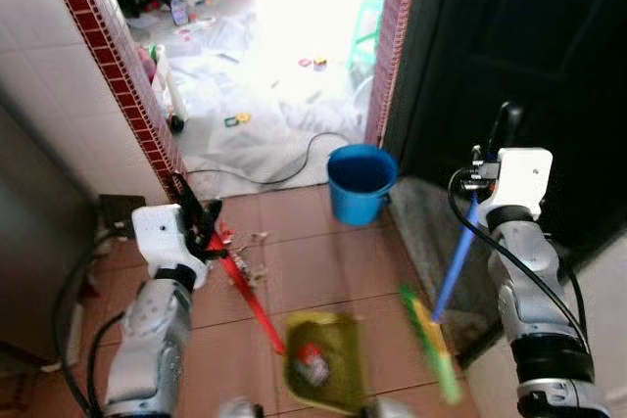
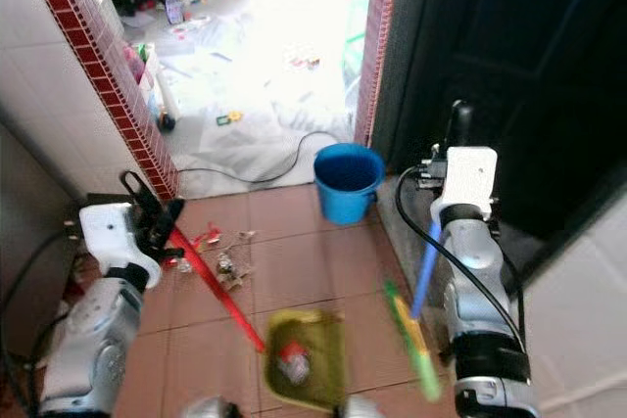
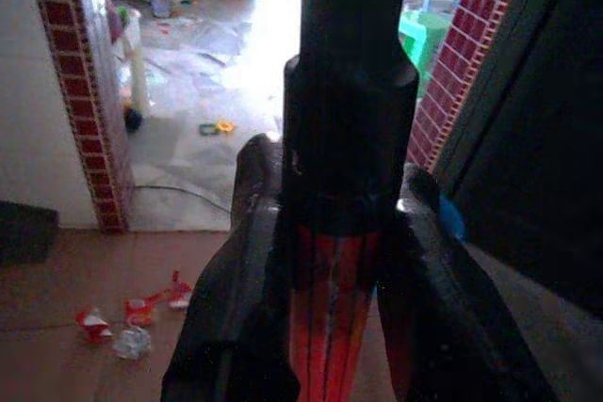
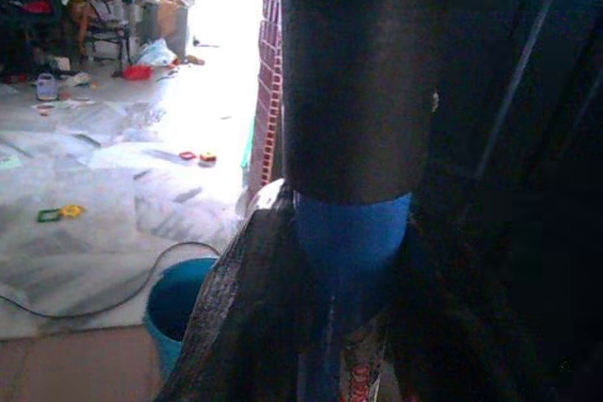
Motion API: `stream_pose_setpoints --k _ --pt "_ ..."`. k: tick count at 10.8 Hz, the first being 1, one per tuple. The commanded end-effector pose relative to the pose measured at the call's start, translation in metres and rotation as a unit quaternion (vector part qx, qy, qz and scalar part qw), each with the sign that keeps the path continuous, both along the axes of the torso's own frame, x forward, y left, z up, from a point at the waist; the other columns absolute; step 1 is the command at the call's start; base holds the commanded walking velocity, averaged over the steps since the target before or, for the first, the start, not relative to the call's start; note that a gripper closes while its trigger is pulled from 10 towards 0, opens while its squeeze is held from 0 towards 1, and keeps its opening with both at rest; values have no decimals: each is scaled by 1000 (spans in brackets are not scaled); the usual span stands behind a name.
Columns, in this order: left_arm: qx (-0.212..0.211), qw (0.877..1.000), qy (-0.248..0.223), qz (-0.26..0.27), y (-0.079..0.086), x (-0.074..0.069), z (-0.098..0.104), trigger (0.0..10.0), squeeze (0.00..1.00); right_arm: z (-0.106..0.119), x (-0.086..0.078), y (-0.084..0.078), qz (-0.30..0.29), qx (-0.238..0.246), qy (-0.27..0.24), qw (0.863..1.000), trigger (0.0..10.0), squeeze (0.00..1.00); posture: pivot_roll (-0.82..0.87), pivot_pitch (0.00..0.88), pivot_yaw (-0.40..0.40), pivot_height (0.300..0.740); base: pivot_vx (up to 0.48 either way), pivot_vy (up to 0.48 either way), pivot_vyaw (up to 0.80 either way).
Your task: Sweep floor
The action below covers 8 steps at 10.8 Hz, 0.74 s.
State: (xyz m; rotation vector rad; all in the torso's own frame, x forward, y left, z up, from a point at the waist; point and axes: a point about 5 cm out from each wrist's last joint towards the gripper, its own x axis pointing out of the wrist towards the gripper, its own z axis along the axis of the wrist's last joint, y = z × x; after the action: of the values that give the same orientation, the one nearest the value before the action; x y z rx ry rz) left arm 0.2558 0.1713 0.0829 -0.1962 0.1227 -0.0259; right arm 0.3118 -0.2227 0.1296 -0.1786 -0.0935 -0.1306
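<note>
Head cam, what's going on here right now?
The robot is mid-sweep on a tiled floor. Its left gripper is shut on the red handle of a yellow-green dustpan, which rests on the tiles with some red and white litter already in it. Its right gripper is shut on the blue handle of a green broom beside the pan. Scraps of litter lie on the tiles near the left arm. A blue bucket stands by the doorway.

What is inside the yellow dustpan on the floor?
The yellow dustpan holds a small red and white piece of litter, blurred. Whether anything lies beneath it cannot be told. The left gripper holds the pan's red handle.
</note>
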Motion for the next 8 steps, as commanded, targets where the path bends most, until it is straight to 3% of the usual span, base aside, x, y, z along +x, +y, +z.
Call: stream_pose_setpoints --k 1,6,8 --pt "9 999 -31 13 6 6 12 10000 0 14 5 7 14 -2 -27 1000 10000 0 -82 0 43 740 0 0 0" --pt "-33 997 -57 49 19 12 28 10000 0 13 4 6 16 -8 -23 1000 10000 0 -79 0 34 740 0 0 0" --pt "-70 991 -73 84 27 17 41 10000 0 12 4 6 17 -10 -20 1000 10000 0 -77 0 31 740 0 0 0"
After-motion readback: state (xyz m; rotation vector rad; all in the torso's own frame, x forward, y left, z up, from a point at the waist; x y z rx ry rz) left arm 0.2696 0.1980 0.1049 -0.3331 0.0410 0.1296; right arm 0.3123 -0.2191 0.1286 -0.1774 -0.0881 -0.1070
